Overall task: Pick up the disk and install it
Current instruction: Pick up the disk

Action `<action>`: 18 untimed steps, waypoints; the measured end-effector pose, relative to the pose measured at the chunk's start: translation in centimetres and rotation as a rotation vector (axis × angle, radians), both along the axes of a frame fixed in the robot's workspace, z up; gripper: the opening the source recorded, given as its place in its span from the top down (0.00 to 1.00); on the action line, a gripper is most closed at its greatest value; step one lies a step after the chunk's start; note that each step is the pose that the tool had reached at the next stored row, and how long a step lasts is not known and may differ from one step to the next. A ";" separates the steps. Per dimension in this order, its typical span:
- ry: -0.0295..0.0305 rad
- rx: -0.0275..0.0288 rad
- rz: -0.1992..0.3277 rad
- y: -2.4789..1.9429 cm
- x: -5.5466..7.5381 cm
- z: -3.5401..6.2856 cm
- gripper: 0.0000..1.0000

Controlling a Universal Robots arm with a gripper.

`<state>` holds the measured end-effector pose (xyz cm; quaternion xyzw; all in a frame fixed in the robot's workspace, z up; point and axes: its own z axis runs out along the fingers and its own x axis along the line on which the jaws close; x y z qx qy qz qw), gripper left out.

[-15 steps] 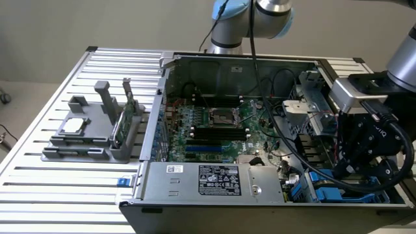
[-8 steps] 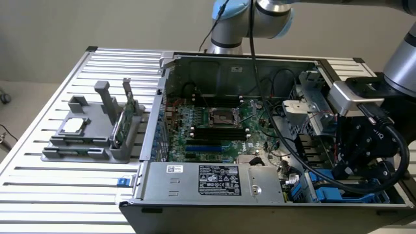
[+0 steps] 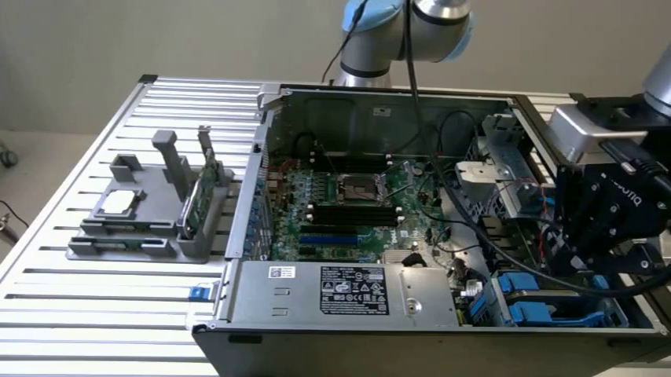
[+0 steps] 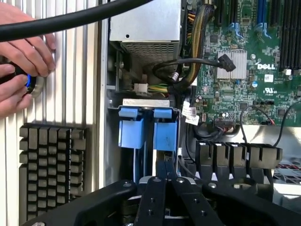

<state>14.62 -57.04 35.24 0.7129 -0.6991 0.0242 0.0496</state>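
Two blue plastic carrier ends (image 4: 165,134) stand side by side in the drive bay (image 4: 146,104) at the case's corner. The disk's silver face and label are hidden inside the bay, so I cannot tell which carrier holds it. My gripper (image 4: 167,165) is shut, its black fingers pressed together with the tips right at the edge of one blue carrier. I see nothing between them. In the exterior view the black gripper (image 3: 603,263) hangs over the same blue carriers (image 3: 535,305) at the case's front corner, on the exterior view's right.
The open computer case (image 3: 314,290) lies on a slatted metal table (image 3: 105,314), with motherboard (image 3: 346,204), cables and power supply (image 3: 346,292) inside. A grey fixture (image 3: 137,228) holds a small silver chip (image 3: 121,200) and a green card (image 3: 207,177). A person's hand (image 4: 23,52) rests beside a black keyboard.
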 end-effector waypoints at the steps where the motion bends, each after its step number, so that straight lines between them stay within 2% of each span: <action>1: 0.0000 -0.0003 0.000 0.00 0.0 0.38 0.89; 10: 0.0005 -0.0008 -0.001 0.01 0.0 3.07 0.89; 12: 0.0007 -0.0009 -0.001 0.00 0.0 3.44 0.88; 14: 0.0007 -0.0007 -0.001 0.00 0.0 3.66 0.75; 18: 0.0009 -0.0007 -0.001 0.00 0.0 3.81 0.75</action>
